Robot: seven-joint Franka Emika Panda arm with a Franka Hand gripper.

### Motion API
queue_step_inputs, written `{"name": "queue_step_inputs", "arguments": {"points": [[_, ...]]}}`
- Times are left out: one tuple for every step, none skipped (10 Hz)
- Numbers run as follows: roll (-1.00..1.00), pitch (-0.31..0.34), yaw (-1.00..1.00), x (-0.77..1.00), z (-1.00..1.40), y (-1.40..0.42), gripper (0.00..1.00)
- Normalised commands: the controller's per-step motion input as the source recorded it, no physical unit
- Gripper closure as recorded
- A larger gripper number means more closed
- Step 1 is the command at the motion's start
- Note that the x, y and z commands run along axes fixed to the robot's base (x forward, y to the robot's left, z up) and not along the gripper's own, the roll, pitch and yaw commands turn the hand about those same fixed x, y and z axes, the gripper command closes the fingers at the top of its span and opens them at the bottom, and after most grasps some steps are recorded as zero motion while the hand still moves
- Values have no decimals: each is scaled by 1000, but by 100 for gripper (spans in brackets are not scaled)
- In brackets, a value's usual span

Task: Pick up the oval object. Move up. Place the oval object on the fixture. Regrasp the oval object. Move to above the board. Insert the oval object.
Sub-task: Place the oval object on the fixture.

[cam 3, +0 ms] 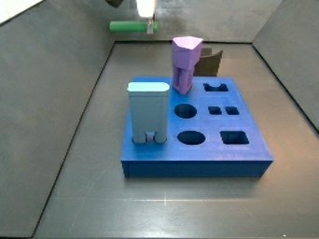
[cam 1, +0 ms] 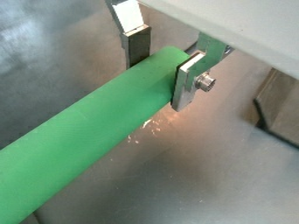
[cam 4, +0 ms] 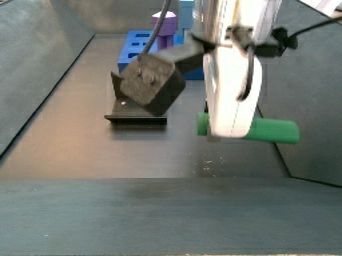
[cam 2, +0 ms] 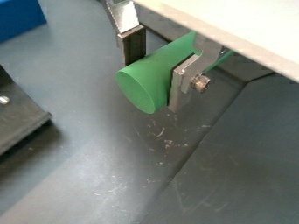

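The oval object [cam 1: 93,131] is a smooth green rod, held level between the silver fingers of my gripper [cam 1: 162,66], which is shut on it near one end. In a wrist view its rounded end face [cam 2: 147,89] points toward the camera from the gripper [cam 2: 158,66]. In a side view the rod [cam 4: 274,131] sticks out sideways from under the white gripper [cam 4: 221,125], well above the floor. The dark fixture [cam 4: 147,85] stands behind it, and the blue board [cam 3: 200,140] lies farther off. The rod [cam 3: 129,27] and gripper [cam 3: 145,21] show beyond the board.
A purple peg [cam 3: 186,61] and a light blue rectangular peg [cam 3: 147,112] stand upright in the board. The fixture's edge [cam 2: 17,118] and a corner of the board [cam 2: 17,17] lie near the gripper. Grey walls [cam 3: 75,65] enclose the floor.
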Motion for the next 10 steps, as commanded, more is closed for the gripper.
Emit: {"name": "queue_step_inputs", "arguments": {"points": [[25,36,-11,-8,1000,-2,100],[51,57,-26,-16,1000,-2,100],[61,66,-27,-21,1000,-3,100],[83,77,-13,-27,1000,-7,100],[90,86,-8,-32,1000,-9,100],[101,89,7,-32,990,-15,100],[100,89,14,-29,859,-14,100],[101,95,16,-26,725,-11,100],[96,96,20,-15,546,-13,100],[90,102,21,-10,406,-8,100]]}}
